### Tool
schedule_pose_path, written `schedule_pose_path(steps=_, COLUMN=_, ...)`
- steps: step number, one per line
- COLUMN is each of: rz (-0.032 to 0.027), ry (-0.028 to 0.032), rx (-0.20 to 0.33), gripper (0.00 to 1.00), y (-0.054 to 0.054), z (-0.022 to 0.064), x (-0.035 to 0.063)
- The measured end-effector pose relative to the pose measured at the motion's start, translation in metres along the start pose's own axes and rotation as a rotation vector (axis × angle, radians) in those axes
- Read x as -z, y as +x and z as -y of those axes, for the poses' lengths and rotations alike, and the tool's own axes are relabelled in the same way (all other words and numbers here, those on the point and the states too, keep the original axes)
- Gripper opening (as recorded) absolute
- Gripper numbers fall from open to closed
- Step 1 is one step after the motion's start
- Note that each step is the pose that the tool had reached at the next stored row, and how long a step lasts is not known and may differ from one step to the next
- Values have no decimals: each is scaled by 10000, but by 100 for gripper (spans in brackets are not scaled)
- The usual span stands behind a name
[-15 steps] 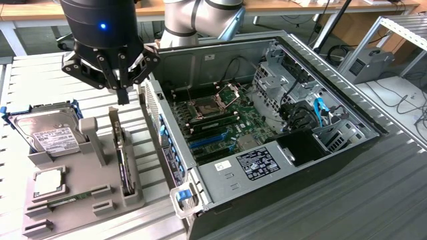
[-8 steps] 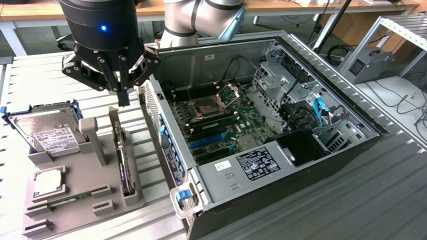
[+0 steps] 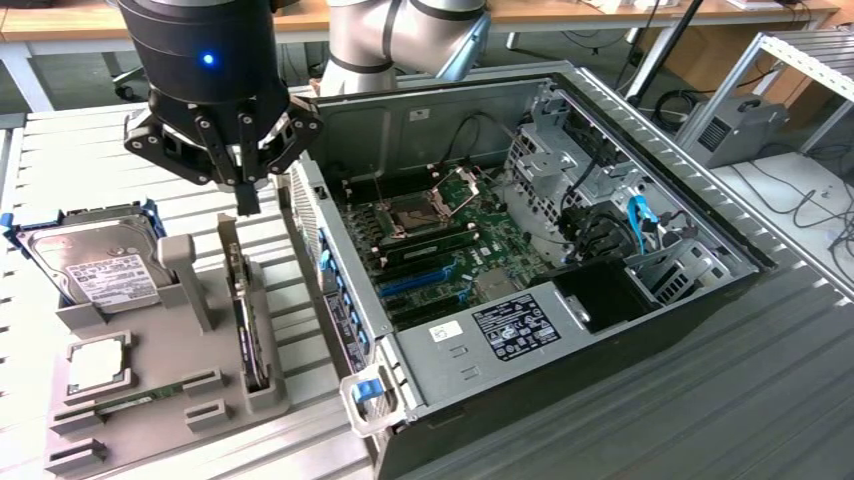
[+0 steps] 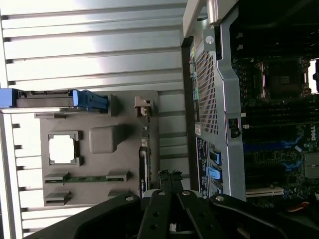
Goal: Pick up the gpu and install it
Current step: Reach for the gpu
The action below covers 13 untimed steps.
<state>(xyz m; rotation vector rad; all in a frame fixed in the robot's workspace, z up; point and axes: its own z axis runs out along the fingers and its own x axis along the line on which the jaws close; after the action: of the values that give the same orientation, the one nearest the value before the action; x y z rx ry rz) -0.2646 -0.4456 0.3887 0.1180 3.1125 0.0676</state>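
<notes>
Exterior and wrist views of a single arm at a parts holder beside an open computer case.

The hand (image 3: 247,203) (image 4: 169,175) stands at ten o'clock in the exterior view. Its two fingers are pressed together into one narrow tip, with nothing between them.

The gpu (image 3: 243,320) (image 4: 142,167) stands on its long edge in a slot along the three o'clock side of the grey holder (image 3: 160,355) (image 4: 104,139). Its silver bracket end is at twelve o'clock. It is not yet lifted and not yet in the case.

The fingertip hangs just above the bracket end of the card. The wrist view places it just beside the card's edge rather than on it, and no contact can be made out.

Other parts on the holder in the exterior view:
- A hard drive (image 3: 100,265) with a white label, in a blue carrier, at eleven o'clock.
- A square processor chip (image 3: 96,365) (image 4: 62,149) at eight o'clock.
- A narrow green memory stick (image 3: 134,403) (image 4: 84,178) at seven o'clock.

The case (image 3: 561,400) lies on its side at three o'clock from the holder, its cover off and the motherboard (image 3: 427,240) (image 4: 279,134) exposed. The holder and the case both rest on a ribbed metal tabletop (image 3: 747,400) (image 4: 89,45).
</notes>
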Motion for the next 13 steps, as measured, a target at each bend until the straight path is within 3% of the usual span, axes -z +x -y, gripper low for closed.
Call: schedule_pose_path(steps=13, rz=0, ry=0, rx=0, gripper=11, y=-4, z=50, x=0)
